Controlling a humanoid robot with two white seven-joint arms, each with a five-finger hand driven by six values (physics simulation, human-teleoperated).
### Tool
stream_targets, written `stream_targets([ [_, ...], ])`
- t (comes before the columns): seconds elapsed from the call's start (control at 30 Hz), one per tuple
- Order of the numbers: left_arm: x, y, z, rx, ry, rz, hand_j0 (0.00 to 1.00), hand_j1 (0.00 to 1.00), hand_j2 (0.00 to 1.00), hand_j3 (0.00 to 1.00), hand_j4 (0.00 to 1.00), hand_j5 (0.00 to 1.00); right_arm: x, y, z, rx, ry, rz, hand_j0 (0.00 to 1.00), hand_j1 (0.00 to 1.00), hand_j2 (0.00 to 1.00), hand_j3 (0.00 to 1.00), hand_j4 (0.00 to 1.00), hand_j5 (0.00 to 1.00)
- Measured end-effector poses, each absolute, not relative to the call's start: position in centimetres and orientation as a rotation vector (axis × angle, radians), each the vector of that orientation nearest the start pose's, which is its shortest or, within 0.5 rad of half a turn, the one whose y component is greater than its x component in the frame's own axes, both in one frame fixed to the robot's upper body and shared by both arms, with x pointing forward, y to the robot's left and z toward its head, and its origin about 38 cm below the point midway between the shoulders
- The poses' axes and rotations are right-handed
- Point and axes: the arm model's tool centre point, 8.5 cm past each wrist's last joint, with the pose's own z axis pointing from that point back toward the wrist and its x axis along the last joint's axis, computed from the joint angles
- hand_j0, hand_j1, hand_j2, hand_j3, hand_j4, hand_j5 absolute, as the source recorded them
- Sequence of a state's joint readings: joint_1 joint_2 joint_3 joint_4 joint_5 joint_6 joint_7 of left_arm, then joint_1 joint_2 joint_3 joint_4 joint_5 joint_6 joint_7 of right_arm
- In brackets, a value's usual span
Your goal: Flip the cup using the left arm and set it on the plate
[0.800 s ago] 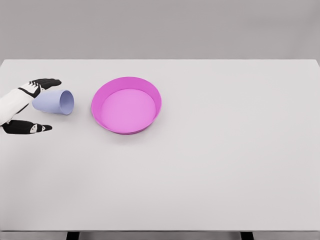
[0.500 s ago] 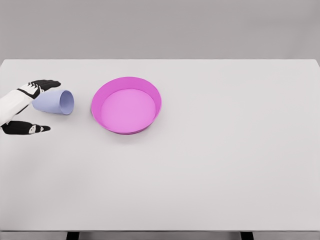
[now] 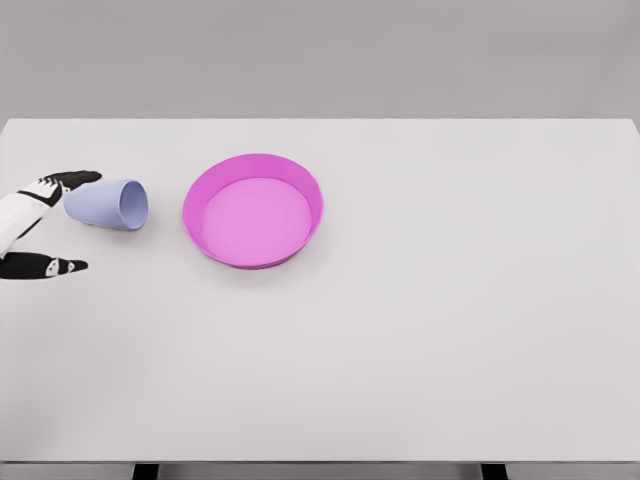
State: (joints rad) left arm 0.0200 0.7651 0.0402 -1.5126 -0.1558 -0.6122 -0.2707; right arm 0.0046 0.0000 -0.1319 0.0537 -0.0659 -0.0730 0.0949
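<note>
A pale lavender cup (image 3: pixel 108 204) lies on its side on the white table, its mouth facing right toward the plate. The magenta plate (image 3: pixel 253 209), a shallow round dish, sits just right of the cup with a small gap between them. My left hand (image 3: pixel 42 222) shows at the left edge, open, its black fingers (image 3: pixel 70 179) spread behind the cup's base and its thumb (image 3: pixel 50 267) lower down. The fingers sit close to the cup's closed end without gripping it. The right arm is out of view.
The white table (image 3: pixel 450 300) stretches wide to the right and front of the plate. Its far edge meets a grey wall; two dark legs show under the front edge.
My left hand has drawn back to the left, away from the cup. The cup and plate have not moved.
</note>
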Motion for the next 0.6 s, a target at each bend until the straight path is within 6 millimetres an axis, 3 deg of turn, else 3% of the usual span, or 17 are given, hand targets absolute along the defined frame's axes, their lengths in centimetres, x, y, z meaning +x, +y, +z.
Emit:
stream_targets([
  [0.37,34.6,42.0,17.2,0.435,-1.683,-1.293,1.00,1.00,1.00,1.00,1.00,1.00,-1.3,-26.3,-26.1,0.002,-0.032,-0.196,1.00,1.00,1.00,1.00,1.00,1.00],
  [0.43,34.6,42.9,17.1,0.447,-1.650,-1.307,1.00,1.00,1.00,1.00,1.00,1.00,-1.3,-26.3,-26.1,0.002,-0.032,-0.196,1.00,1.00,1.00,1.00,1.00,1.00],
  [0.6,36.1,45.0,19.5,0.523,-1.630,-1.323,1.00,1.00,1.00,1.00,1.00,1.00,-1.3,-26.3,-26.1,0.002,-0.032,-0.196,1.00,1.00,1.00,1.00,1.00,1.00],
])
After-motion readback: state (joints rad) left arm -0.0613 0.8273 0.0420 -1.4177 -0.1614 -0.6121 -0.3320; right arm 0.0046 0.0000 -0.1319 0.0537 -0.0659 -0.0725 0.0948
